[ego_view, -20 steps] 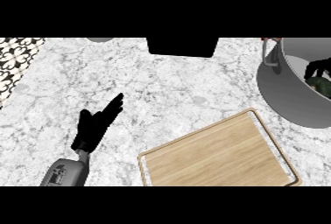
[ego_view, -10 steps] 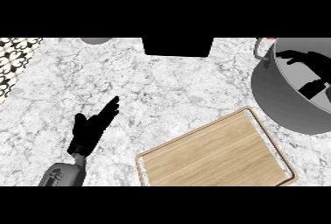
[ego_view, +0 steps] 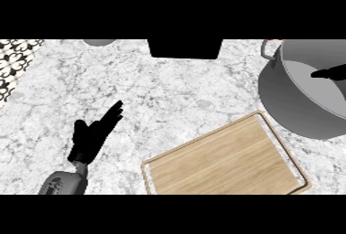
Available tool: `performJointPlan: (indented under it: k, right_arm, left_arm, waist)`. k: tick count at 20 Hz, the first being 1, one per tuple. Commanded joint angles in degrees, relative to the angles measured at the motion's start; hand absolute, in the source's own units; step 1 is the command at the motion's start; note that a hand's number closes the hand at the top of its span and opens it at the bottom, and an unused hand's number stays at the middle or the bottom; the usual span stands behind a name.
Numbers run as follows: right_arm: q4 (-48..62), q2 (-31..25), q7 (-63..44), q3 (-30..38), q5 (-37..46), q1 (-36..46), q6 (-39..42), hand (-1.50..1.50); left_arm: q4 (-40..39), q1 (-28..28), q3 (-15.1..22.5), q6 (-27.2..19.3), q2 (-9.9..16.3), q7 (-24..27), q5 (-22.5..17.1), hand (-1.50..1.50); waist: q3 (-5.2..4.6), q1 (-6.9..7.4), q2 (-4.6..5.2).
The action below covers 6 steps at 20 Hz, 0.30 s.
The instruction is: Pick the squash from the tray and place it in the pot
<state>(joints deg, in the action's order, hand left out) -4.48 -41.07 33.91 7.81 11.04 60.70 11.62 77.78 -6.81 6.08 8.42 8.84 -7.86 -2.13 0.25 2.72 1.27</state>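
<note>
The wooden tray [ego_view: 226,160] lies on the marble counter at the lower right, and nothing rests on it. I see no squash anywhere. The big grey pot [ego_view: 297,103] stands at the right edge, with one handle [ego_view: 267,48] at its top left; its inside shows only a grey wall. A small dark part of my right hand [ego_view: 332,72] pokes in from the right edge over the pot's opening. My left hand [ego_view: 93,133] rests open on the counter at the lower left, fingers pointing up and right, far from the tray and pot.
A black block [ego_view: 184,48] sits at the counter's back edge, centre. A grey round object [ego_view: 100,42] peeks in at the top left. A patterned tile strip [ego_view: 13,59] runs along the left edge. Bare marble [ego_view: 182,96] lies between my left hand and the pot.
My right hand has drawn back to the right edge above the pot, so less of it shows. More of the pot has come into view. My left hand has stayed still.
</note>
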Motion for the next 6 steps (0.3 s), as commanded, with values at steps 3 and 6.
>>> performJointPlan:
  k: [3,6]
  right_arm:
    - [1.8,-8.5,0.9,8.0,-7.7,-1.8,6.0,-1.50]
    - [1.6,-8.7,0.8,9.4,-9.2,-2.5,7.3,-1.50]
  left_arm:
    - [0.2,0.3,-0.3,-0.3,0.3,0.3,0.5,0.00]
    - [-1.1,-2.2,-0.1,-0.3,-0.2,0.1,0.9,0.00]
  waist:
    - [0.14,0.37,0.53]
    - [0.12,0.57,0.63]
